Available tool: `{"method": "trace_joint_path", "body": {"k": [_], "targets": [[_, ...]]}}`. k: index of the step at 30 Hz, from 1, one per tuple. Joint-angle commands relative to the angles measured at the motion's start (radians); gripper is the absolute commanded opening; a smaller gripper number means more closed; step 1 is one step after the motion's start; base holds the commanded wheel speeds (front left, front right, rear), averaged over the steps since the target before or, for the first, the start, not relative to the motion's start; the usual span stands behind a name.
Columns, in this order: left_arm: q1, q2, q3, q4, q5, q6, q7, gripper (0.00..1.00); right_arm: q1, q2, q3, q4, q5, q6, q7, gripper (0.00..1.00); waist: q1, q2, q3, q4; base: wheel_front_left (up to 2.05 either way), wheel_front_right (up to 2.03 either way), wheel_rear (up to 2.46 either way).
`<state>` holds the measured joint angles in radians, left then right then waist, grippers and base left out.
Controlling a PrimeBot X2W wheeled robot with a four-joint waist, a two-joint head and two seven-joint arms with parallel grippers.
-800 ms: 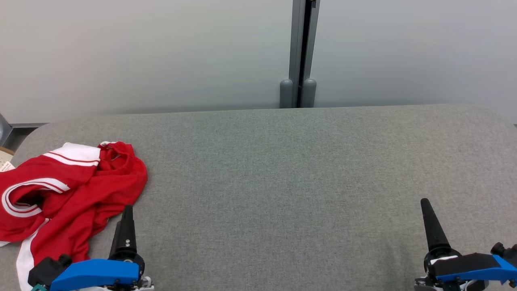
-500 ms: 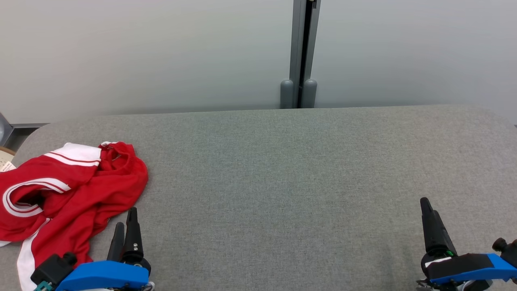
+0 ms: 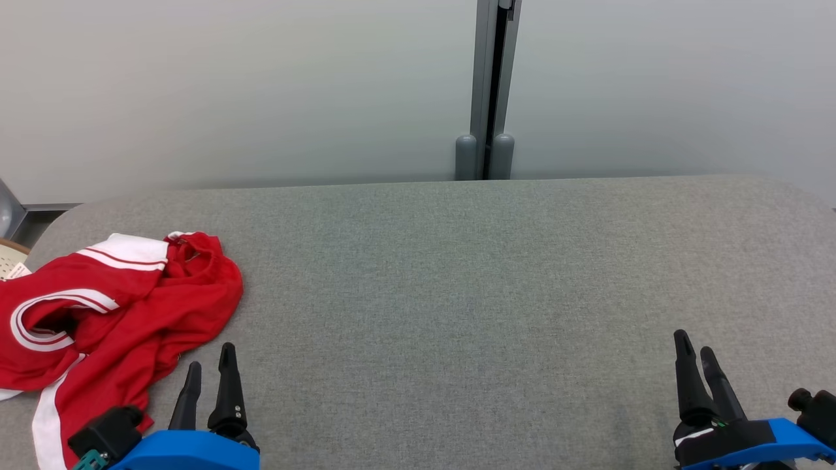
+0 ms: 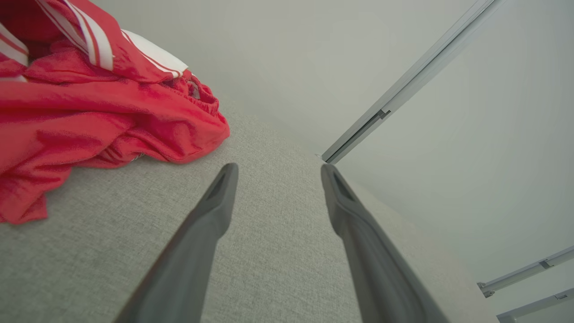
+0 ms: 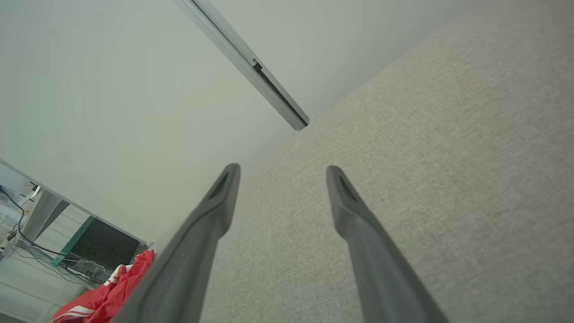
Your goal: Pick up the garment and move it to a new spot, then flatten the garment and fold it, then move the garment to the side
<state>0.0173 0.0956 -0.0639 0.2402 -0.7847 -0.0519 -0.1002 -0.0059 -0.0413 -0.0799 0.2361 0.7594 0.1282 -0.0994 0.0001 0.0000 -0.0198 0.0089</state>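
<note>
Grey fabric bench (image 3: 457,274) against a pale wall (image 3: 228,98). At its left end the red garment (image 3: 117,313) lies crumpled, just ahead-left of my left tool (image 3: 210,356), jaws spread wide, empty. My right tool (image 3: 693,343), equally wide and empty, sits well apart, so I judge the left one should reach.

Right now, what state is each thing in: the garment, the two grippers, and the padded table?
Red garment: crumpled in a heap at the table's left end, unfolded, not held.
Left gripper: open, empty, just right of the garment, apart from it.
Right gripper: open, empty, over bare table on the far side from the garment.
Table: grey fabric top, bare apart from the garment.
</note>
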Motion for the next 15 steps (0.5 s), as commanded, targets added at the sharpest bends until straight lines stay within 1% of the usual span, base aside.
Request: {"method": "trace_joint_path", "body": {"k": [1, 15], "targets": [[-0.001, 0.011, -0.006, -0.015, 0.033, 0.006, -0.012, 1.00, 0.000, -0.007, 0.002, -0.007, -0.035, 0.002, -0.011, 1.00, -0.0001, 0.0000, -0.001, 0.000, 0.00, 0.00, 0.00], [0.008, 0.036, -0.044, 0.003, 0.197, 0.024, -0.050, 1.00, 0.015, -0.009, 0.002, -0.010, -0.210, 0.002, -0.021, 1.00, -0.0001, 0.0000, -0.005, 0.000, 0.00, 0.00, 0.00]]}}
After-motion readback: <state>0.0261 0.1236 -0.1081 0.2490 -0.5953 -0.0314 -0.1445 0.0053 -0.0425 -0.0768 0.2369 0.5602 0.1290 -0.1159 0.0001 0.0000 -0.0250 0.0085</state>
